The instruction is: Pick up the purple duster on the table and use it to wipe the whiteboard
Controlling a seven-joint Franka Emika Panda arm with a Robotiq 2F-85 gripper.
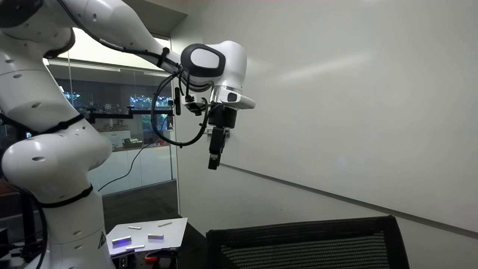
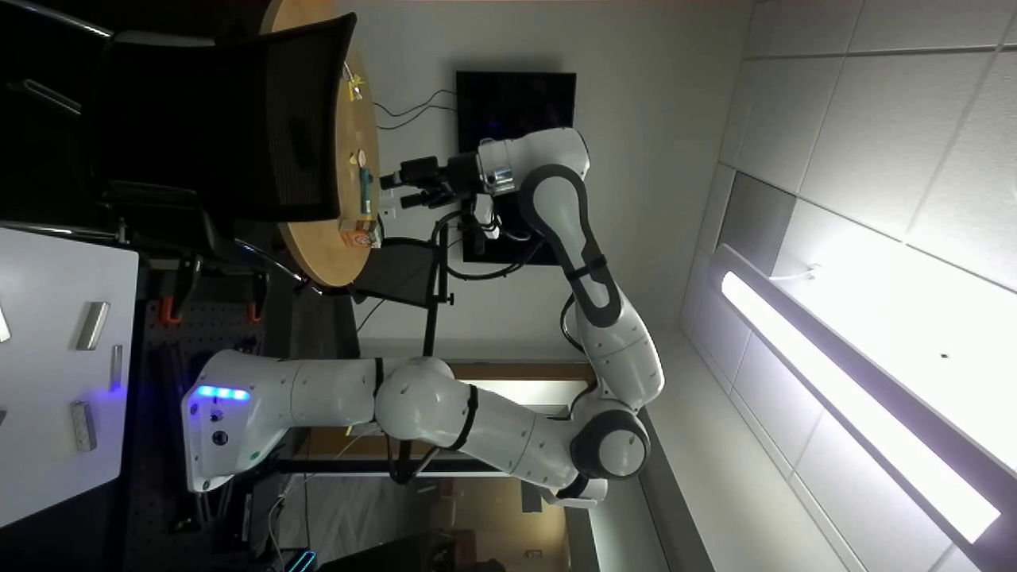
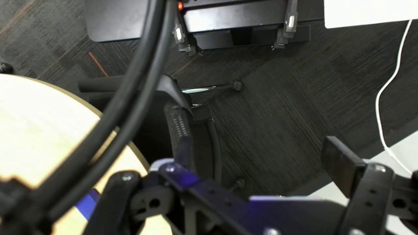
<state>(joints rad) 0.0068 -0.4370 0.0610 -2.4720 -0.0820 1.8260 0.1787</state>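
- End effector (image 3: 264, 158): jaws spread wide, nothing between them; points down over carpet (image 3: 277, 114) and chair (image 3: 180, 126). No grasp yet.
- Cables (image 3: 147, 94) cut across the wrist view.
- Chair back rises below the jaws, close to the round worktop (image 3: 42, 124). Snag risk, I judge, on a low approach.
- Round worktop: bleached by glare. Bluish-purple piece on it, likely the duster (image 3: 85, 205), part hidden behind cables and end effector. In an exterior view a teal bar (image 2: 365, 191) lies there beside a box (image 2: 361, 233); cannot tell if that is the same piece.
- Step in hand, my reading: reach for the duster. To do it well: cross over high, clearing the chair; bring the whole duster into view past the cables; set the jaws across its narrow side; come straight down. Grip near the top so the wiping face is left free; which face that is does not show.
- White worktop (image 1: 149, 228): pale blocks (image 1: 155, 236) and thin sticks (image 1: 134, 227). Purple tint there reads as reflected light.
- Whiteboard (image 1: 336, 123): spreads beyond the arm (image 1: 56, 160), rail (image 1: 298, 186) along its lower part. Will want light, even pressure, duster flat.
- Writing: none I can make out on the whiteboard. Box has print, too small to read. Dark mark (image 1: 102, 240) low on the arm, no letters legible. Screen (image 2: 515, 103): dark. No brand can be read.
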